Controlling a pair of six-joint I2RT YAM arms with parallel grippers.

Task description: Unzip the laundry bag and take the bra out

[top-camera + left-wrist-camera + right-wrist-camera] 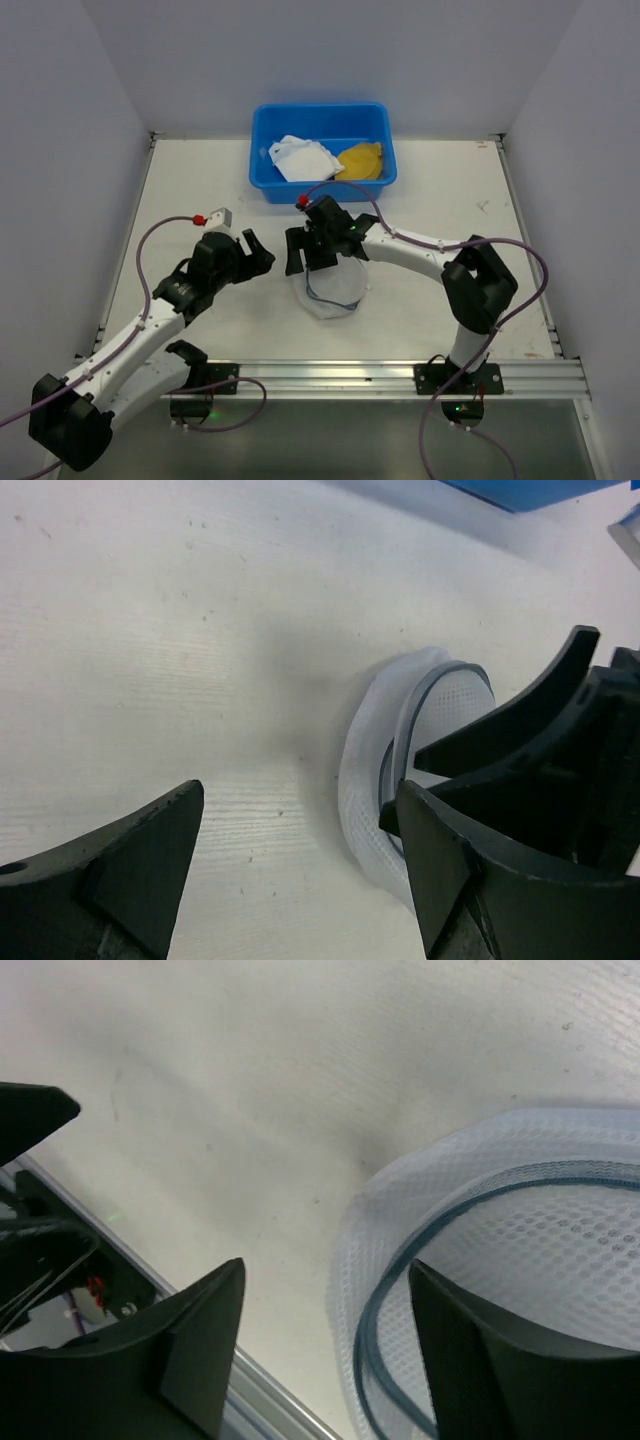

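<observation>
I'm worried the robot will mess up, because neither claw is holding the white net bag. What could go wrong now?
The left gripper and right gripper are both open and neither holds the laundry bag, so the light mesh might slide on the table when tugged. The grippers are close together and could bump. No zip pull shows along the dark zip line, so a finger may pinch mesh instead.
</observation>
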